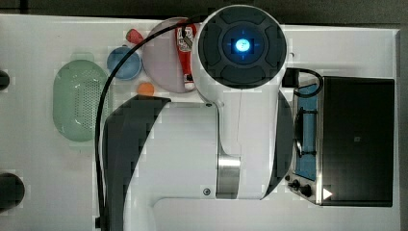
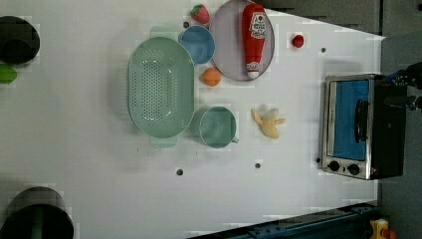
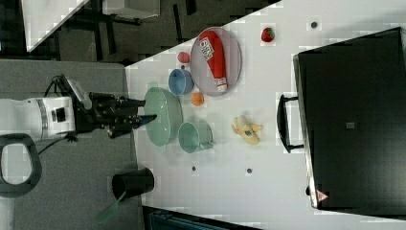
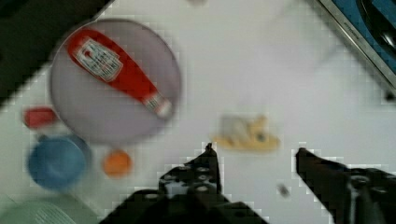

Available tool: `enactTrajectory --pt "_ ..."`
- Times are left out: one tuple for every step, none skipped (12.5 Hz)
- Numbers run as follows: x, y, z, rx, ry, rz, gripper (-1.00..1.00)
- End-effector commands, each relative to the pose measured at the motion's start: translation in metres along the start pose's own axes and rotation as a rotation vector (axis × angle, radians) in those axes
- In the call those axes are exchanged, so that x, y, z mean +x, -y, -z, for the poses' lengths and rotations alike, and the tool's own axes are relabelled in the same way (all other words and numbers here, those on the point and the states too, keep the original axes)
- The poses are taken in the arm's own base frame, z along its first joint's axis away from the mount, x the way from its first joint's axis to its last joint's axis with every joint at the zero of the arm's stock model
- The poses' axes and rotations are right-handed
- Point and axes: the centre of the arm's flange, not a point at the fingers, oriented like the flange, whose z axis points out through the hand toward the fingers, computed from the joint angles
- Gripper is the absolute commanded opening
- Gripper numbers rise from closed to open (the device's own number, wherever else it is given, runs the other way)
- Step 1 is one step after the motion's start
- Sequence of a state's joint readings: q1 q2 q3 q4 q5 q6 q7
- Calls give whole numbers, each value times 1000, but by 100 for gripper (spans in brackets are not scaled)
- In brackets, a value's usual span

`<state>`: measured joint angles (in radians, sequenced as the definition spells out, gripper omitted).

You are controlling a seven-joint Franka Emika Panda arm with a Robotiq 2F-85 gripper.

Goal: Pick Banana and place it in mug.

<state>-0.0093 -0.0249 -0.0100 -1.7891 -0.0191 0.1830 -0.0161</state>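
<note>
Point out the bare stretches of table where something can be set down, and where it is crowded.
Free: the strip between the banana and the toaster oven, and the wide stretch on the left view's lower side, below the mug. Crowded: the colander, blue cup, orange ball and ketchup plate sit packed together.

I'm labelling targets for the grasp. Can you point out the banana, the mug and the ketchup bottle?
banana point(image 2: 268, 123): left view, middle of the bunch.
mug point(image 2: 217, 127): left view, inside of the bowl.
ketchup bottle point(image 2: 254, 37): left view, red body.
</note>
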Motion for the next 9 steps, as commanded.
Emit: enactTrajectory --pt "-46 -91 50 4 27 -2 54" --pt "-46 -91 49 2 29 -2 76" --pt "-46 -91 45 -3 35 -1 100" --pt "-47 -91 37 -14 48 -1 100" --pt "-47 -91 24 -26 62 -1 100" --pt "-46 -89 8 -37 74 0 100" --pt "-45 -87 -10 -42 79 1 100" --pt "-43 -84 -30 -46 83 4 100" --pt "-42 -81 -53 -46 83 17 100"
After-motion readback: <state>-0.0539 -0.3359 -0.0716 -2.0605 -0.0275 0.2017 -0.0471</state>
